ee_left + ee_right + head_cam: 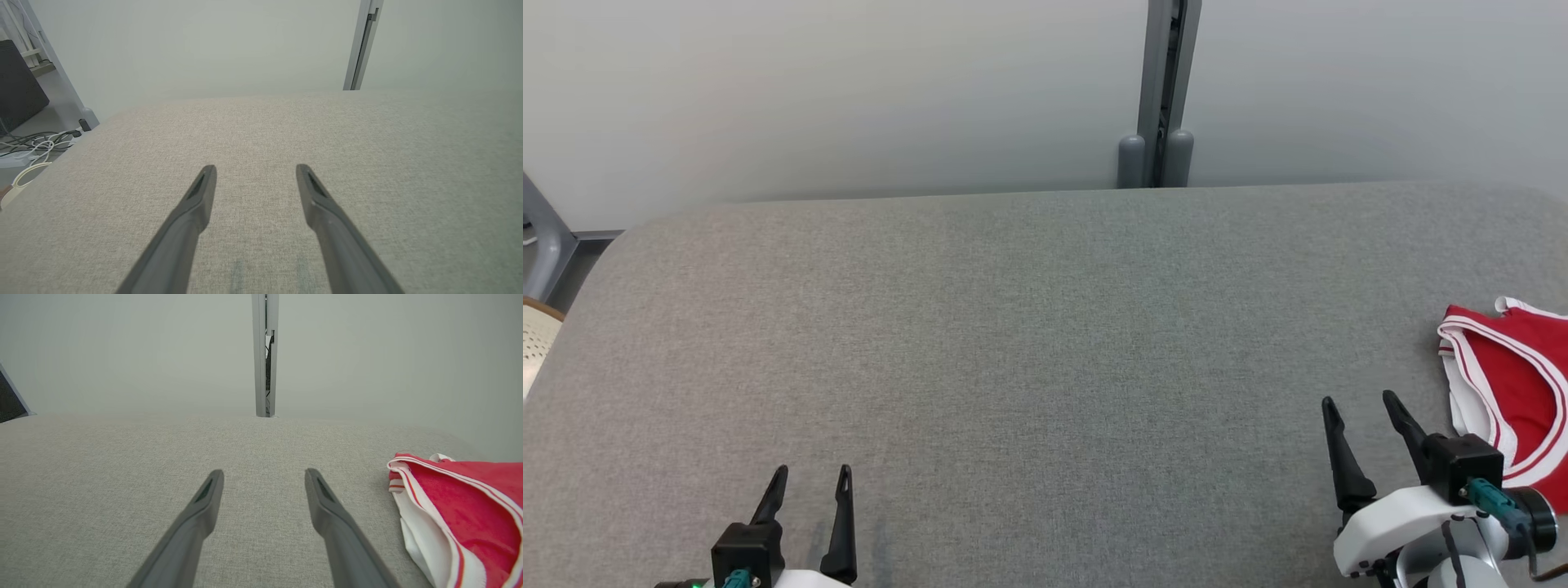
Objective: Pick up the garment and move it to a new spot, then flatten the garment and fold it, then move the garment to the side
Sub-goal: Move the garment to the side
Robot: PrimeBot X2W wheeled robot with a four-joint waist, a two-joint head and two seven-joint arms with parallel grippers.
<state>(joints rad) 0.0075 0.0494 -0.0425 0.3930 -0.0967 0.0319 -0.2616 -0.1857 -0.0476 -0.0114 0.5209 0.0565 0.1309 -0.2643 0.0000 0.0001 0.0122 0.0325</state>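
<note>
Red garment (1523,384) (white-striped edging) on woven grey surface (1013,343).

Grey padded surface (1013,343); red-and-white garment (1515,384) lies at right edge.

A wide grey fabric-covered tabletop (1029,343) lies bare across its left, middle and far stretches, open for passage. At its right edge a rumpled red jersey garment with white striped trim (1515,367) lies just beside the right gripper (1360,399), blocking that side. Behind the far edge, a pale wall (849,90) and an upright grey metal post (1164,90) close off reach.
</note>
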